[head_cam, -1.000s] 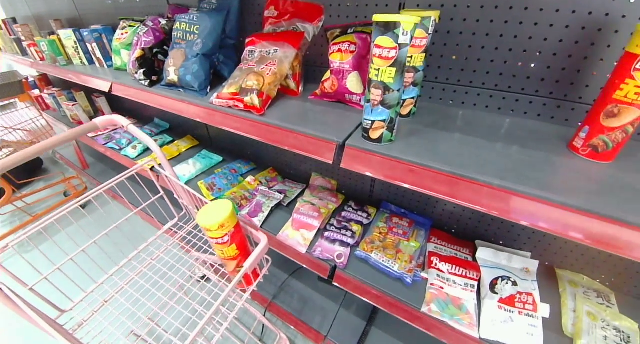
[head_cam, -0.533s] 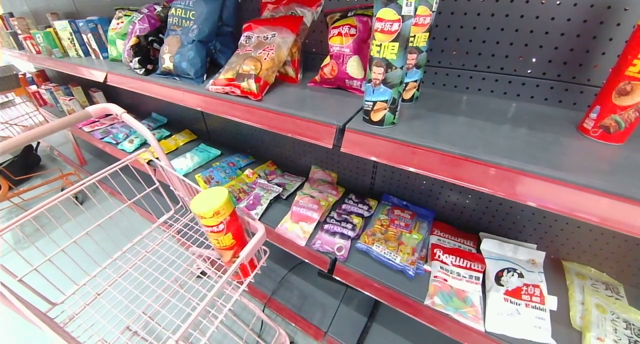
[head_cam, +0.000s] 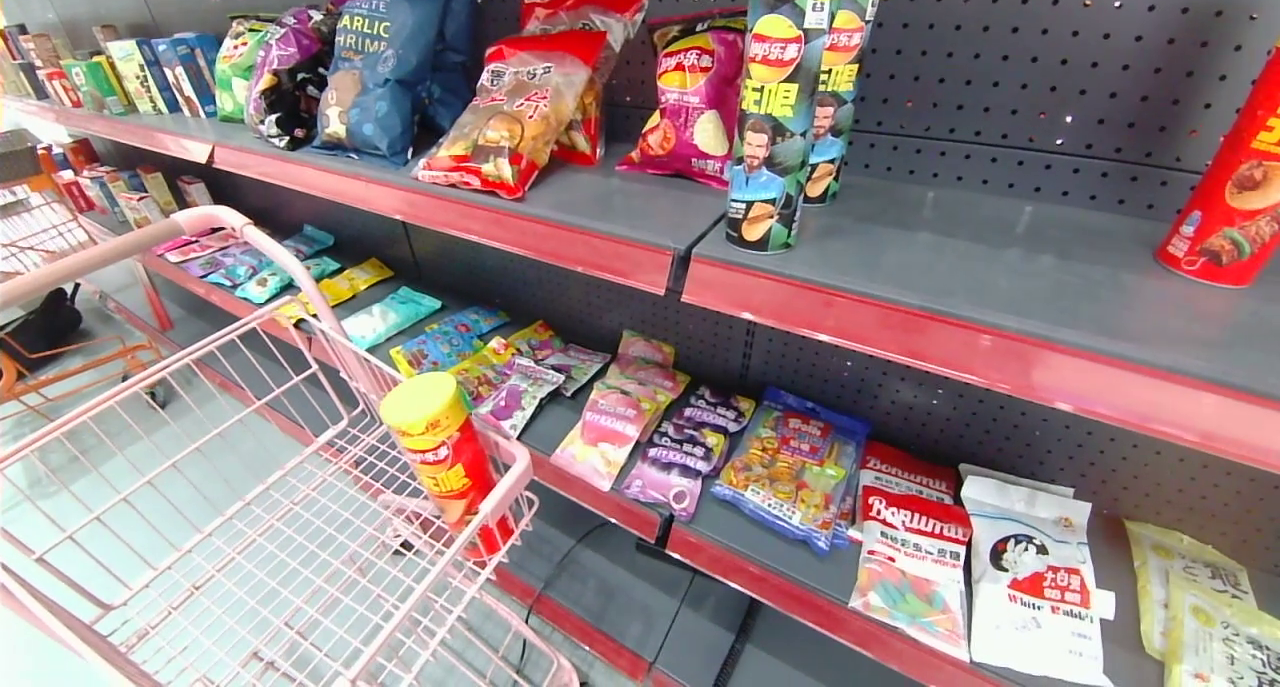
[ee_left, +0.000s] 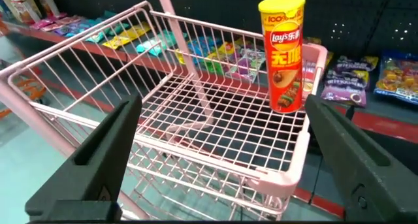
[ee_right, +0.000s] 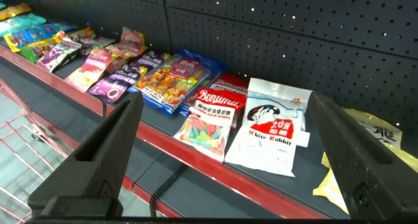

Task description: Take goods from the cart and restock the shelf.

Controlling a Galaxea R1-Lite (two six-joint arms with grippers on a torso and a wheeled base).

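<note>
**Ed:** What's closest to the lens?

**Photog:** L gripper (ee_left: 222, 103), fingers spread wide w/ nothing betw. them, above the pink wire cart (ee_left: 295, 159). R gripper (ee_right: 225, 96) is just as wide open and also holds nothing. It faces the lower shelf (head_cam: 592, 499).

**Ed:** Where's the stock?

**Photog:** One red chip can (ee_left: 284, 54) w/ yellow lid stands upright inside the cart. It's in the corner nearest the shelves, right by the rim, apart from both grippers.

**Ed:** Next row back?

**Photog:** Lower shelf has candy pkts lying flat in rows. A white bag (head_cam: 1030, 577) lies just beside red bags (head_cam: 905, 557). A blue-edged bag (head_cam: 790, 472) is on their L and yellow bags (head_cam: 1190, 607) are at far R.

**Ed:** And up top?

**Photog:** Upper shelf (head_cam: 950, 267) has two green-black chip cans (head_cam: 785, 117), upright, one behind the other and touching. A red can (head_cam: 1225, 187) sits well apart from them at the frame's R edge. L of the pair, chip bags lean toward the pegboard back wall: first magenta (head_cam: 695, 117), then a red-and-clear bag (head_cam: 515, 122), then blue (head_cam: 375, 77). Small boxes (head_cam: 150, 77) line the far L end.
</note>
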